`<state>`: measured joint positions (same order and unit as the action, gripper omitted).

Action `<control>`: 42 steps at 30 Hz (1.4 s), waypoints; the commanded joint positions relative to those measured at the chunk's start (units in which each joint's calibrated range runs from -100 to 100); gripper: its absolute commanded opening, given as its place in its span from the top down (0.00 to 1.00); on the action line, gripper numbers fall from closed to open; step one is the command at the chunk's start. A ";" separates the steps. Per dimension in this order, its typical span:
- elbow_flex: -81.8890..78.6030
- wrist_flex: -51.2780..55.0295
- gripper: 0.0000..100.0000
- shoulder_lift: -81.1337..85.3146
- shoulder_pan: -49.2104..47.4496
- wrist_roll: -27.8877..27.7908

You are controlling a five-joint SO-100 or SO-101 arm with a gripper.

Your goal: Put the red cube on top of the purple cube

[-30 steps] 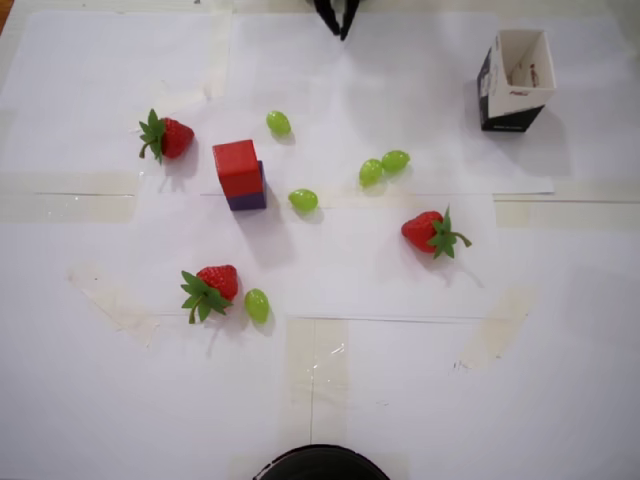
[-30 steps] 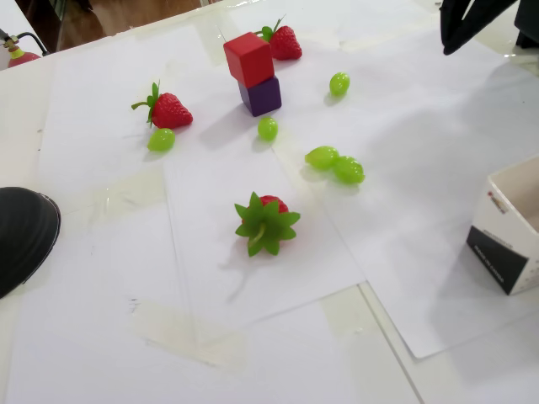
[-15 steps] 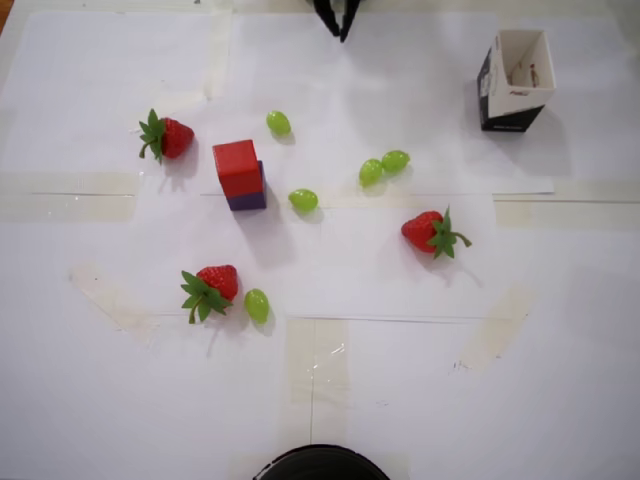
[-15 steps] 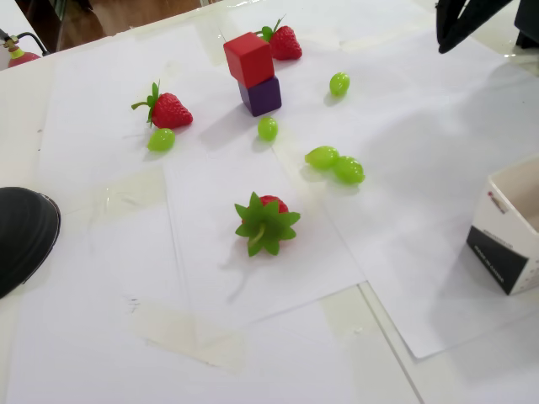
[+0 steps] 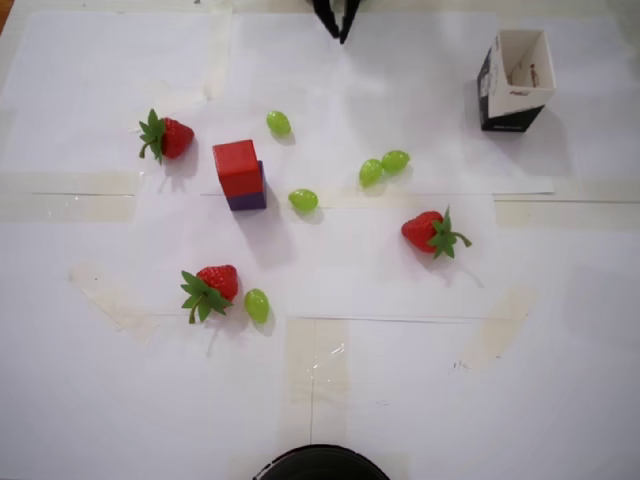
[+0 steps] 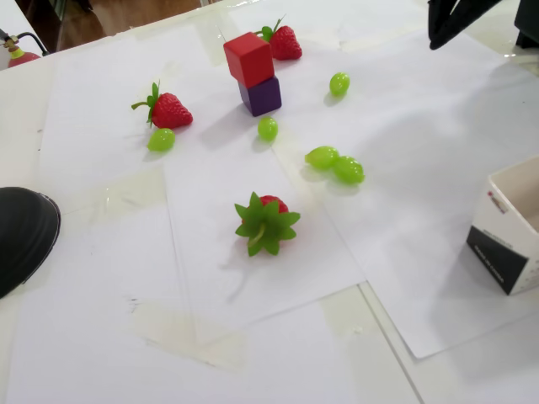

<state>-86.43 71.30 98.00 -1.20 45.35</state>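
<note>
I see the red cube (image 5: pixel 236 167) sitting slightly offset atop the purple cube (image 5: pixel 248 196), stacked on white paper.

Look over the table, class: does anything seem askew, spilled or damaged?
Nothing looks spilled or damaged. The red cube sits on the purple cube, slightly offset. The small box stands upright.

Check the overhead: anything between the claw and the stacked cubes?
One green grape lies near that line in the overhead view, between the claw at the top edge and the red cube sitting on the purple cube. Otherwise just bare paper.
</note>
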 commanded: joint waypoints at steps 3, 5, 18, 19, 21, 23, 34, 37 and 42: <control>5.24 3.12 1.00 -0.41 0.02 0.20; 7.06 3.53 1.00 -2.04 0.61 -0.59; 33.33 3.94 1.00 -31.71 7.45 -6.35; 33.97 3.78 1.00 -31.96 8.18 -6.54; 35.33 3.70 1.00 -33.25 9.29 -6.94; 38.06 2.72 1.00 -36.26 10.02 -7.62; 55.79 -3.25 0.92 -61.89 11.20 -10.35; 55.88 -5.29 0.90 -64.04 11.64 -10.65; 55.79 -5.94 0.90 -65.58 11.49 -10.79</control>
<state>-35.29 66.56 32.67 10.26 34.90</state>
